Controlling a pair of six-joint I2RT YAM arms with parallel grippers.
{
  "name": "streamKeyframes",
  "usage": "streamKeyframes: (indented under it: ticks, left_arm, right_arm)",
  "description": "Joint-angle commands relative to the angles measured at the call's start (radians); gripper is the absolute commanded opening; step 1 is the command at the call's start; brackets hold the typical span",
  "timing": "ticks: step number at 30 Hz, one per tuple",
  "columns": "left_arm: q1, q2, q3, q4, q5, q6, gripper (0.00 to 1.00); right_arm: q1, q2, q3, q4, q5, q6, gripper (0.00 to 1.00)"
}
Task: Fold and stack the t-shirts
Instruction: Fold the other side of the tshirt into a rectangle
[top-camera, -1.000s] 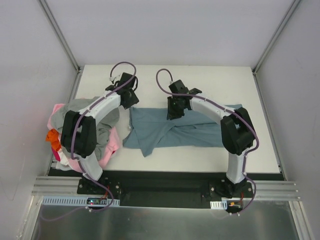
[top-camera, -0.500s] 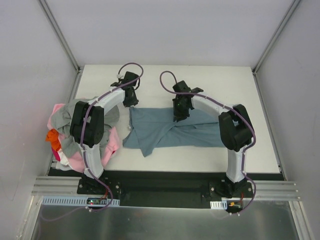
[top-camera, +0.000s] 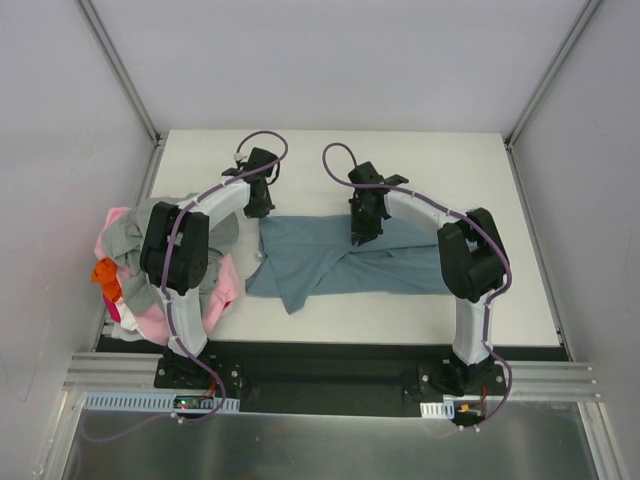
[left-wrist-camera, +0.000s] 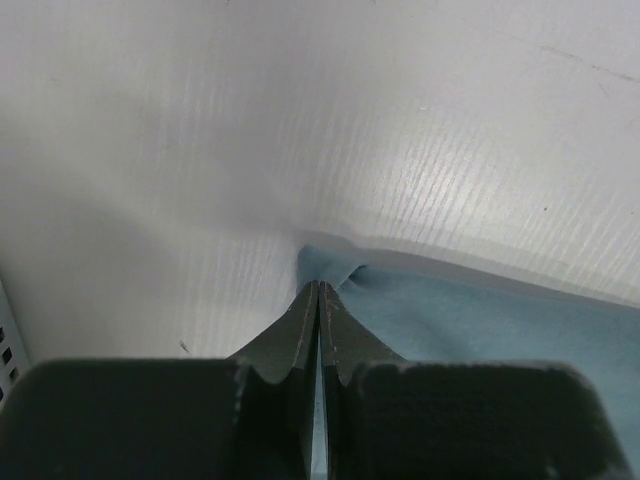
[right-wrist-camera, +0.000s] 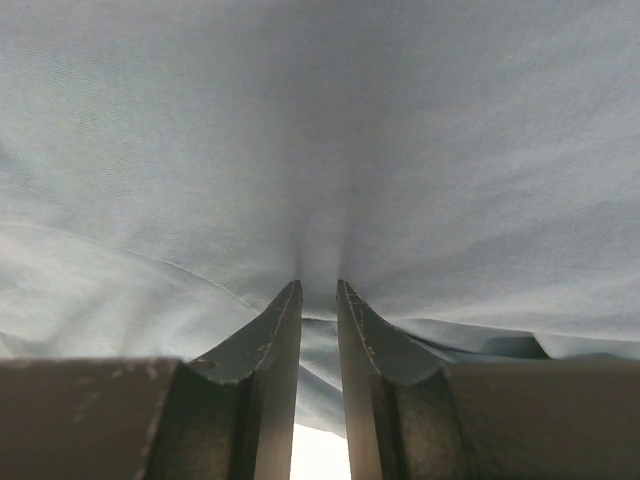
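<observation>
Nearest the arm bases, well to the left of the left fingers (left-wrist-camera: 285, 345) and nearer than them, a loose heap of shirts lies at the left edge of the tabletop (top-camera: 430, 165). It holds a grey shirt (top-camera: 128, 238) on top, a pink shirt (top-camera: 227, 288) spilling toward the middle and an orange shirt (top-camera: 103, 272) bunched at the outer side. The left arm reaches across this heap. Beyond the heap and to its right, the slate-blue shirt (top-camera: 330, 265) is spread flat across the middle of the tabletop. Its near edge is rumpled, with a flap pointing toward the bases, and its body runs from under the left fingers to past the right fingers (right-wrist-camera: 260, 345). The left fingers are pressed fully together, tip against tip, and pinch the far left corner of the slate-blue shirt. A small peak of cloth is drawn up at their tips, the rest of the shirt lies to their right and bare tabletop lies to their left and ahead. The right fingers stand a narrow slit apart and clamp a raised fold of the same shirt well in from its far edge, about midway along. Creases in the cloth run in toward their tips, and blue cloth fills the view ahead of them and to both sides. Farther than the slate-blue shirt there is only white tabletop up to the back wall.
</observation>
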Motion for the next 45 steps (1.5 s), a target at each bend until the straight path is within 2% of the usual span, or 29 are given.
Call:
streamKeyframes:
  ticks: [1, 10, 14, 23, 24, 25, 29, 30, 31, 35, 36, 38, 39, 40, 43, 45]
  left_arm:
    - [0.004, -0.048, -0.019, -0.012, -0.043, -0.008, 0.00]
    - [0.041, -0.137, -0.079, -0.012, -0.074, -0.084, 0.00]
    - [0.053, -0.114, -0.089, -0.011, -0.124, -0.109, 0.00]
    - [0.064, -0.081, -0.034, -0.009, -0.099, -0.075, 0.01]
    - [0.064, -0.088, -0.007, -0.010, -0.083, -0.042, 0.04]
    - [0.064, -0.094, 0.004, -0.012, -0.071, -0.028, 0.17]
    - [0.061, -0.214, 0.041, -0.017, -0.021, 0.017, 0.51]
    - [0.058, -0.248, 0.029, -0.023, 0.001, 0.011, 0.58]
    - [0.053, -0.285, 0.015, -0.029, 0.047, -0.003, 0.59]
    - [-0.045, -0.535, -0.140, -0.035, 0.113, -0.106, 0.61]
    - [-0.118, -0.577, -0.220, -0.037, 0.116, -0.164, 0.62]
    - [-0.192, -0.696, -0.313, -0.047, 0.133, -0.248, 0.60]
    - [-0.230, -0.738, -0.415, -0.047, 0.141, -0.358, 0.57]
    - [-0.292, -0.779, -0.469, -0.050, 0.142, -0.414, 0.56]
    - [-0.385, -0.926, -0.672, -0.058, 0.122, -0.632, 0.50]
    - [-0.392, -1.009, -0.776, -0.058, 0.104, -0.735, 0.50]
  right_arm:
    - [-0.008, 0.000, -0.010, -0.035, 0.022, -0.003, 0.24]
    - [-0.015, 0.003, -0.027, -0.040, 0.067, 0.006, 0.24]
    - [-0.014, 0.003, -0.042, -0.037, 0.073, 0.011, 0.23]
    - [-0.014, -0.036, -0.048, -0.035, 0.045, 0.006, 0.24]
    - [-0.015, -0.055, -0.041, -0.038, 0.039, 0.000, 0.26]
    - [-0.015, -0.068, -0.016, -0.041, 0.001, -0.005, 0.29]
    - [-0.015, -0.120, 0.080, -0.083, -0.065, -0.028, 0.44]
    - [-0.014, -0.132, 0.094, -0.109, -0.071, -0.025, 0.47]
    - [-0.017, -0.163, 0.102, -0.114, -0.088, -0.023, 0.50]
    - [-0.024, -0.266, 0.067, -0.117, -0.133, 0.015, 0.54]
    - [-0.023, -0.282, 0.043, -0.124, -0.139, 0.033, 0.55]
    - [-0.026, -0.337, 0.010, -0.133, -0.148, 0.049, 0.55]
    - [-0.026, -0.359, -0.022, -0.144, -0.143, 0.056, 0.55]
    - [-0.026, -0.379, -0.043, -0.150, -0.131, 0.072, 0.55]
    - [-0.031, -0.454, -0.129, -0.160, -0.095, 0.098, 0.55]
    - [-0.029, -0.500, -0.171, -0.157, -0.079, 0.107, 0.55]
